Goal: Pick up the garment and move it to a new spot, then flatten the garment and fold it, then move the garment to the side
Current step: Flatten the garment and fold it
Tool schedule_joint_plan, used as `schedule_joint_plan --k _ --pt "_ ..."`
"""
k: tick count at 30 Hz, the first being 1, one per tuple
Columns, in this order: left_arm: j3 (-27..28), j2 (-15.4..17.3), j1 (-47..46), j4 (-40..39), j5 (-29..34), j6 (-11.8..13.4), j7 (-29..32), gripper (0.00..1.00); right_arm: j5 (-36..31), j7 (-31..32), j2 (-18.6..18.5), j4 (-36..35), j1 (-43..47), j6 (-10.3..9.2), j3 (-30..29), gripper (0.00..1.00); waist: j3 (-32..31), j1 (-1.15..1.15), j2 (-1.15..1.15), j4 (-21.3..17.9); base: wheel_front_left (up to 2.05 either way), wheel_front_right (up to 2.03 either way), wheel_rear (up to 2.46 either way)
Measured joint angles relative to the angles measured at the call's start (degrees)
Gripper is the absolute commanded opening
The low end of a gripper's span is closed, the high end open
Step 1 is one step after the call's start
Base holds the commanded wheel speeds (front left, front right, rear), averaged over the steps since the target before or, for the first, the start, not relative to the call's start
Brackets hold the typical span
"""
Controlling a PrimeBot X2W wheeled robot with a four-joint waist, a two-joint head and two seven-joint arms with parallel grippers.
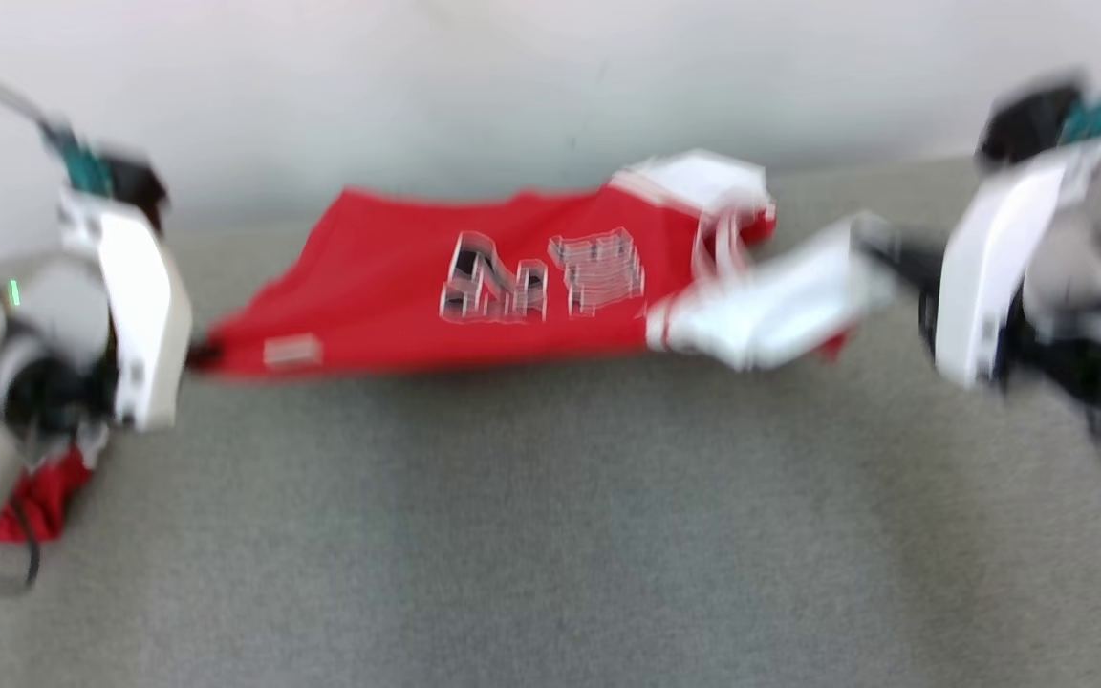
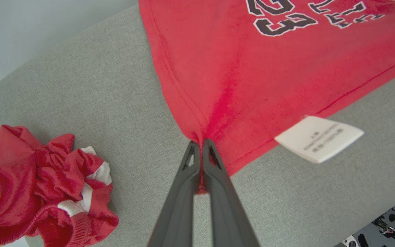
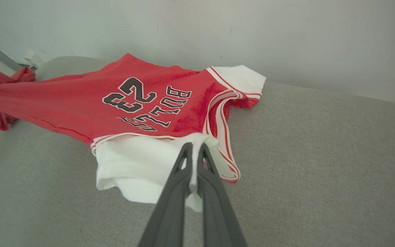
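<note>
Plainly, the red garment (image 1: 398, 287) is being held as a span and not as a bundle. The reason seems to be the flattening step, since cloth pulled from two ends loses its creases before it is laid down.

I take the crumpled heap (image 2: 43, 192) of other red cloth as the marker. The left gripper (image 2: 201, 142) works near that heap. Its fingers are pressed together on a pinch of the garment's hem corner, and the fabric fans out from that pinch in tight radiating folds. A white label (image 2: 319, 139) hangs from the hem just beyond, on the side away from the heap.

The right gripper (image 3: 194, 145) is well apart from the heap, at the garment's far end. Its fingers are likewise closed, here on a fold of the white sleeve (image 3: 132, 164). Gripping a corner low on one side and a sleeve high on the other draws the body out lengthwise, so the printed number (image 3: 130, 94) lies almost smooth.

The garment runs away from the heap over the grey surface (image 1: 550, 535). The head view is blurred, so I cannot say for certain whether its middle hangs clear of that surface or brushes it, though a shadow beneath suggests it is lifted. My judgement is that lowering both ends together would keep the tension even.
</note>
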Motion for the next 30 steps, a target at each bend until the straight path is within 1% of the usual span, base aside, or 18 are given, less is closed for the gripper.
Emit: schedule_joint_plan --k 4,7,11,16,20,23,27,30 --pt "-1.13 3.66 7.98 -6.6 -3.39 0.05 1.58 0.0 1.62 7.11 -4.17 -6.78 9.15 0.0 1.14 0.0 -4.26 -0.01 0.0 -0.54 0.0 0.0 0.0" --pt "-1.76 6.32 13.77 -12.32 -5.87 1.56 3.58 0.0 2.16 12.47 -7.3 -12.4 15.74 0.0 0.91 0.0 -6.66 -0.01 0.0 -1.01 0.0 0.0 0.0" --pt "-2.34 10.63 20.13 -21.12 -8.82 5.13 6.31 0.0 2.35 19.29 -10.79 -19.42 24.04 0.0 -1.89 0.0 -8.54 -0.01 0.0 -1.44 0.0 0.0 0.0" --pt "-2.88 15.62 27.11 -31.08 -13.23 10.06 9.35 0.0 2.13 28.61 -12.89 -27.43 33.76 0.0 -7.31 0.0 -9.25 -0.01 0.0 -1.57 0.0 0.0 0.0" --pt "-3.42 18.89 31.6 -36.9 -16.18 13.18 11.32 0.0 1.03 35.89 -12.44 -32.62 40.4 0.0 -12.14 0.0 -9.14 -0.01 0.0 -1.69 0.0 0.0 0.0" --pt "-3.36 20.47 33.01 -39.4 -17.26 14.7 11.62 0.0 -0.34 40.47 -10.46 -35.94 43.58 0.0 -15.56 0.0 -8.78 0.0 0.0 -1.68 0.0 0.0 0.0" --pt "-3.41 20.97 33.62 -40.38 -18.04 15.45 12.66 0.0 -2.6 45.35 -7.11 -39.27 45.32 -0.01 -18.57 0.0 -8.14 0.0 0.0 -1.64 0.0 0.0 0.0" --pt "-3.31 20.69 33.47 -39.76 -18.33 15.66 13.34 0.0 -4.27 47.08 -4.58 -39.94 45.14 -0.01 -19.74 0.0 -7.36 0.0 0.01 -1.63 0.0 0.0 0.0"
